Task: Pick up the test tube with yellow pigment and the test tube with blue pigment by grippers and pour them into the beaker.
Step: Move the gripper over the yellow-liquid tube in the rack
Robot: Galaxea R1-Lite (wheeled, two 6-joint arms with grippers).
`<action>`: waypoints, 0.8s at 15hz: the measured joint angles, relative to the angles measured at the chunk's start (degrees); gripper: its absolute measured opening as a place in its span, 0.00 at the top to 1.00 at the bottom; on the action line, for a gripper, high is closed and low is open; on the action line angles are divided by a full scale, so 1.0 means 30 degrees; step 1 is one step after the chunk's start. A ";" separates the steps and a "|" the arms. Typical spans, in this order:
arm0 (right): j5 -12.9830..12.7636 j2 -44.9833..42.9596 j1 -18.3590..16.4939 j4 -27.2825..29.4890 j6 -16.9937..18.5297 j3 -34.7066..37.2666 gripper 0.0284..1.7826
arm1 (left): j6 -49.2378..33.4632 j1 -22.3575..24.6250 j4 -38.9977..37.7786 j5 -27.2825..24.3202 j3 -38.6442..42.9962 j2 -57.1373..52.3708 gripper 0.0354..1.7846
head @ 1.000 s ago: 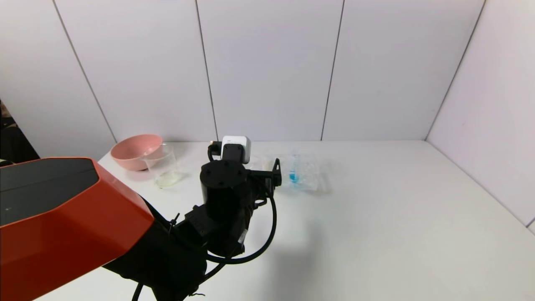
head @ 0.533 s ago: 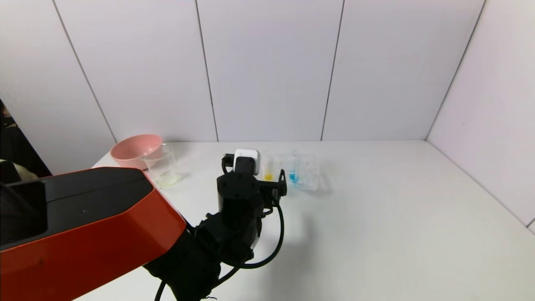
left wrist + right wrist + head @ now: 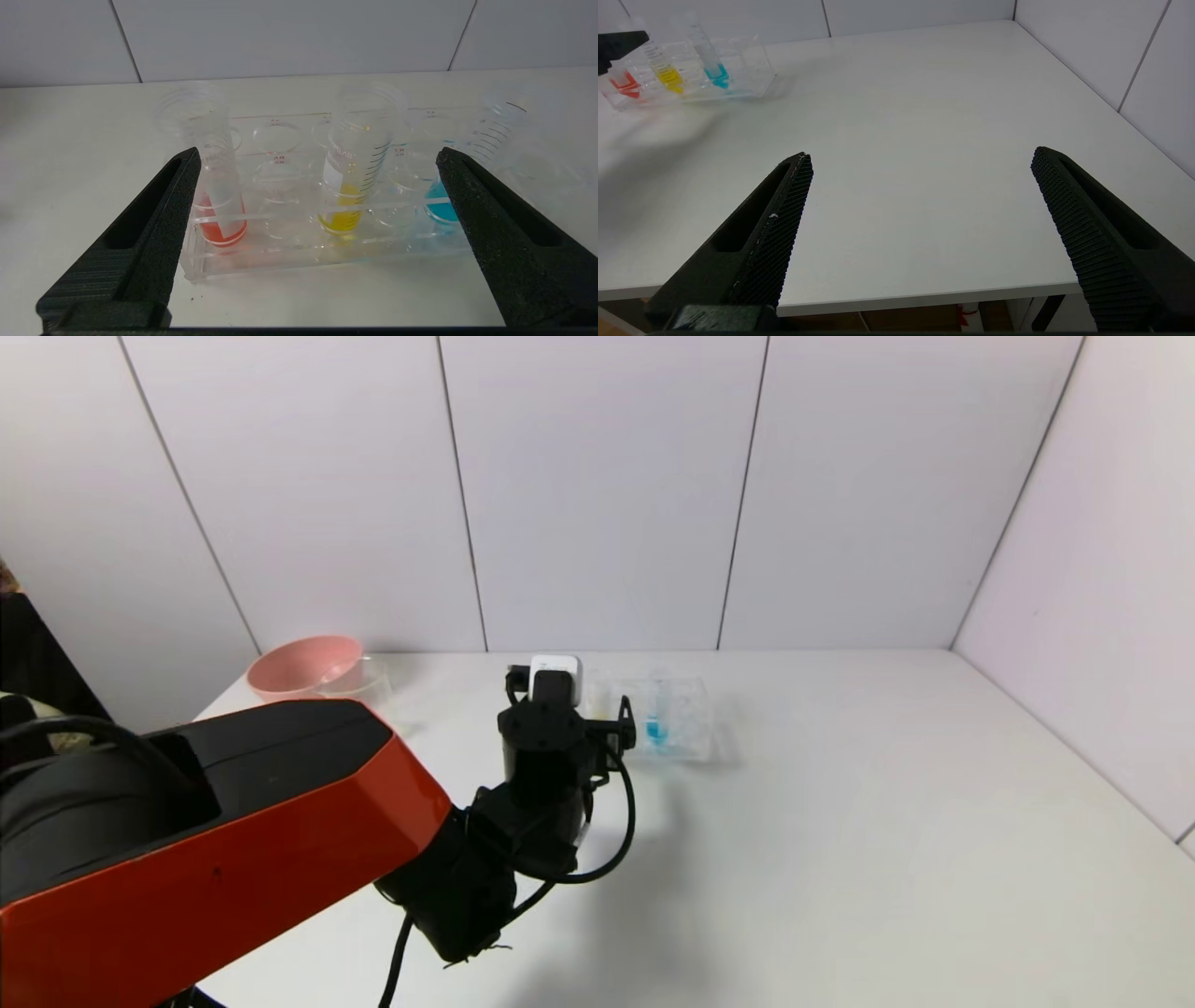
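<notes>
The test tube with yellow pigment (image 3: 355, 158) stands in a clear rack (image 3: 280, 252), straight ahead of my left gripper (image 3: 317, 151). That gripper is open, with nothing between its fingers, a short way in front of the rack. The test tube with blue pigment (image 3: 495, 126) stands in the same rack, its blue tip partly behind one finger; it also shows as the blue tube (image 3: 656, 728) just beyond the left wrist. The beaker (image 3: 364, 677) stands at the back left, partly hidden by my left arm. My right gripper (image 3: 920, 153) hangs open over the table's near edge, holding nothing.
A tube with red liquid (image 3: 215, 186) stands at the rack's other end. A pink bowl (image 3: 299, 672) sits behind the beaker against the back wall. My orange left arm (image 3: 233, 840) covers the near left of the table. White walls close the back and right.
My left arm has reached forward and to the right, bringing its open gripper closer to the rack. The arm now covers more of the beaker.
</notes>
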 joint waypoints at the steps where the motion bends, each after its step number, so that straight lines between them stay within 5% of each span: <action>1: 0.0000 0.0000 0.0000 0.0000 0.0000 0.0000 0.04 | 0.0000 0.0102 0.0000 -0.0134 -0.0293 0.0236 0.01; 12: 0.0000 0.0000 0.0000 0.0008 0.0000 0.0000 0.04 | 0.0000 0.0508 0.0459 -0.0780 -0.2093 0.1524 0.01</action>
